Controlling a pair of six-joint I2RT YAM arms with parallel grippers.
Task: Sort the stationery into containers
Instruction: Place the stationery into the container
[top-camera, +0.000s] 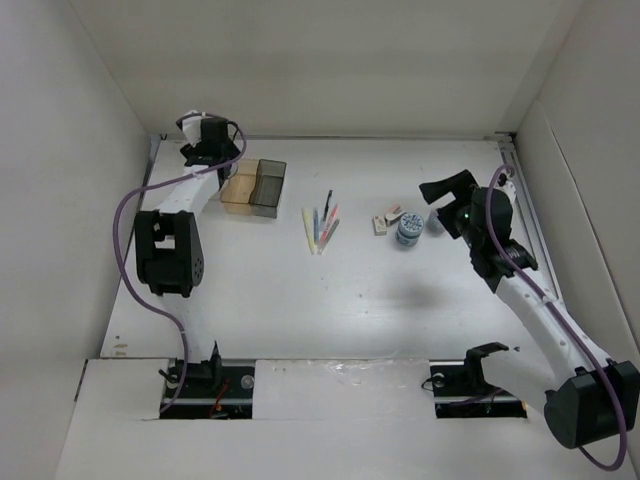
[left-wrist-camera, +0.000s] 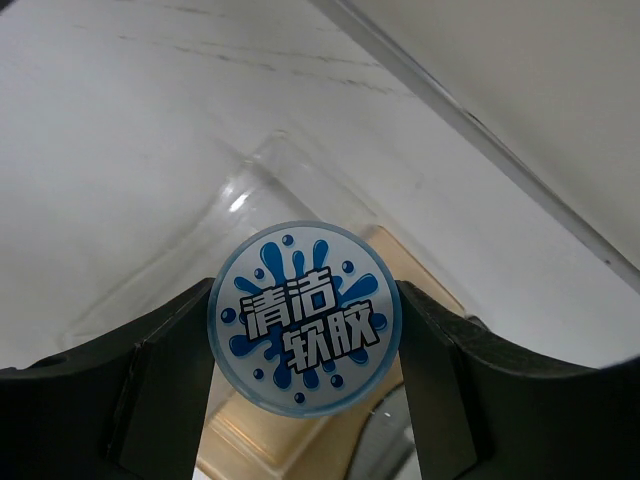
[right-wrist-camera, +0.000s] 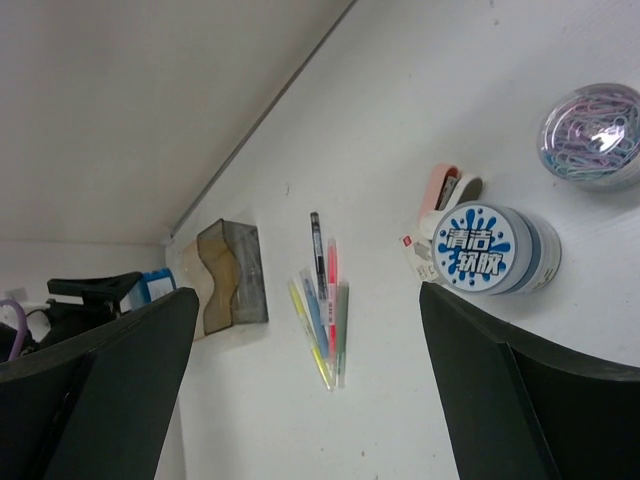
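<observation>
My left gripper (left-wrist-camera: 303, 400) is shut on a round blue-and-white tub of cleaning putty (left-wrist-camera: 303, 317), held above the containers' clear tray (left-wrist-camera: 250, 200) and amber tray (left-wrist-camera: 290, 435). From above, the left gripper (top-camera: 207, 148) hangs at the back left by the amber and dark grey trays (top-camera: 255, 187); the tub is hidden there. Several pens (top-camera: 320, 228) lie fanned mid-table. A pale eraser, a small pink-and-white stapler and a second blue-and-white tub (top-camera: 408, 232) lie right of them. My right gripper (top-camera: 442, 207) hovers open and empty just right of that tub (right-wrist-camera: 487, 248), which it sees beside the pens (right-wrist-camera: 325, 300).
A clear round tub of coloured paper clips (right-wrist-camera: 595, 135) stands beside the second putty tub. White walls enclose the table at the back and both sides. The left arm's elbow (top-camera: 170, 250) hangs over the left part of the table.
</observation>
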